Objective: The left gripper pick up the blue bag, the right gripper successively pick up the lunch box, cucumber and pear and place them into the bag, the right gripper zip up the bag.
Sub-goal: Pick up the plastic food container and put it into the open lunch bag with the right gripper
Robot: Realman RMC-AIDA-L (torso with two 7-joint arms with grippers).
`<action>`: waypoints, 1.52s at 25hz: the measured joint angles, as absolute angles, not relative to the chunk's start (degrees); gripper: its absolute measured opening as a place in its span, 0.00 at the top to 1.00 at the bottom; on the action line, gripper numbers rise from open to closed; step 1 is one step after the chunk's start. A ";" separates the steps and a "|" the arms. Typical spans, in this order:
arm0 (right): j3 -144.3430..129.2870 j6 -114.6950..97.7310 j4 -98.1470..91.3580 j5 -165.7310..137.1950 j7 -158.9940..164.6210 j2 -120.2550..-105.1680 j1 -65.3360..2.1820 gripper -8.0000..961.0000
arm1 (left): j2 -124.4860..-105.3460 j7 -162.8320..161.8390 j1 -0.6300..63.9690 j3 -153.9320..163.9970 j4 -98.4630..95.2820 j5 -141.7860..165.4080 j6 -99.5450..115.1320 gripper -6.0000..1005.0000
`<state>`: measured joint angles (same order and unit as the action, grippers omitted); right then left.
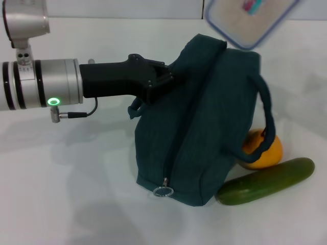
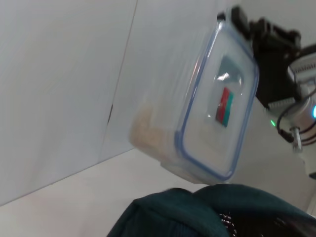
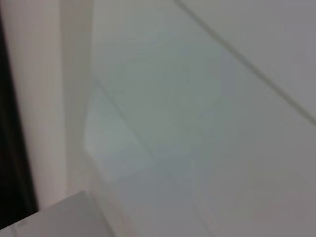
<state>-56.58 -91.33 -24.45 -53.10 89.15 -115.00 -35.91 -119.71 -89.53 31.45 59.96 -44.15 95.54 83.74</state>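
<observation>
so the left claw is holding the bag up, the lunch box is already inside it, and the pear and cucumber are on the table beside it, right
Not quite: the lunch box is not inside the blue bag; it hangs in the air above it, as the head view shows. The left claw does hold the bag, and the pear and cucumber lie beside it.

Matt cloth blue bag (image 1: pixel 204 122), clear plastic lunch box (image 2: pixel 207 106), glossy cucumber (image 1: pixel 265 181).

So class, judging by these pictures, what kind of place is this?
Probably a robot test bench: a bare white table, plain white walls, and staged props, namely a blue bag, cucumber and pear.
</observation>
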 joint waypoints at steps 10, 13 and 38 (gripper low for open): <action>-60.41 -90.79 -25.30 -53.05 90.62 -115.32 -41.11 0.89 | -119.70 -90.16 31.80 60.63 -44.12 95.32 82.71 0.95; -61.36 -92.27 -25.14 -53.04 89.77 -115.37 -39.81 0.89 | -119.70 -89.86 31.85 60.65 -43.76 95.29 82.15 0.95; -65.37 -90.15 -28.67 -66.68 83.29 -115.26 -31.31 0.89 | -119.79 -90.00 31.85 60.64 -42.62 95.14 80.56 0.95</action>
<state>-65.37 -90.15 -28.67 -66.69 83.29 -115.26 -31.31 -119.79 -90.00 31.85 60.64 -42.62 95.14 80.56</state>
